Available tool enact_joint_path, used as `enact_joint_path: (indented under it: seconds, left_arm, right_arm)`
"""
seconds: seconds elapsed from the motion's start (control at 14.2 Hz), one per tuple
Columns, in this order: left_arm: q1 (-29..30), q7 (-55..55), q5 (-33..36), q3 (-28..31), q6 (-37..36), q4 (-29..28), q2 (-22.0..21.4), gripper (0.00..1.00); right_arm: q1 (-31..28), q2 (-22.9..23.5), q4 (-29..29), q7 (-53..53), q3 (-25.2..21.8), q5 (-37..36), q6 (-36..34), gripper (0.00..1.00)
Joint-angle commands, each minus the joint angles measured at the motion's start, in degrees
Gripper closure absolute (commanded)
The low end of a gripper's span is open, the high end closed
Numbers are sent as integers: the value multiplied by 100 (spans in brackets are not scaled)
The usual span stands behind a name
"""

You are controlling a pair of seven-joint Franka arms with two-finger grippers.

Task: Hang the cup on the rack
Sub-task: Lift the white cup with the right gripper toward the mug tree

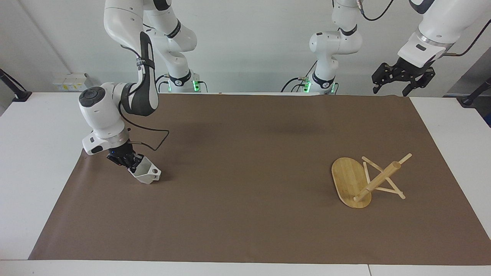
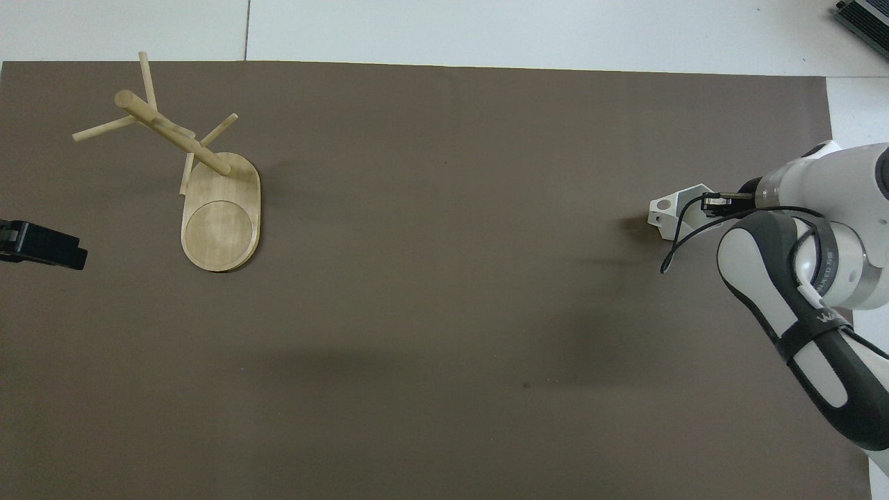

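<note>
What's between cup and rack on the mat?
Nothing: both views show only bare brown mat between the cup, in the right claw, and the rack.

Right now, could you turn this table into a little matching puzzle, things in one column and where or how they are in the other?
Things:
1. cup
2. rack
3. left gripper
4. brown mat

States:
A. raised by the table's edge, open
B. covers most of the table
C. gripped by the right gripper, tilted
D. standing upright

Pairs: 1-C, 2-D, 3-A, 4-B
</note>
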Motion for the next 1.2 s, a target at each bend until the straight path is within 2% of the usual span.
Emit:
enact_joint_path:
  seconds: [0.0,0.28,0.56,0.84,1.13]
  left_arm:
    - [55,-21,-22,-18,-10,-146,-146,0]
    - [55,-30,-22,-18,-10,-146,-146,0]
    - [55,-30,-22,-18,-10,-145,-146,0]
    - [55,-30,-22,-18,-10,-146,-146,0]
    - [55,-21,-22,-18,-10,-145,-146,0]
  right_arm:
    - [-45,48,75,65,51,9,79,100]
    - [-36,39,75,65,104,9,35,100]
    - [-45,-14,277,91,341,36,-315,100]
    - [-36,-224,312,100,525,895,-588,100]
    - [-36,-383,462,91,649,1422,-1098,100]
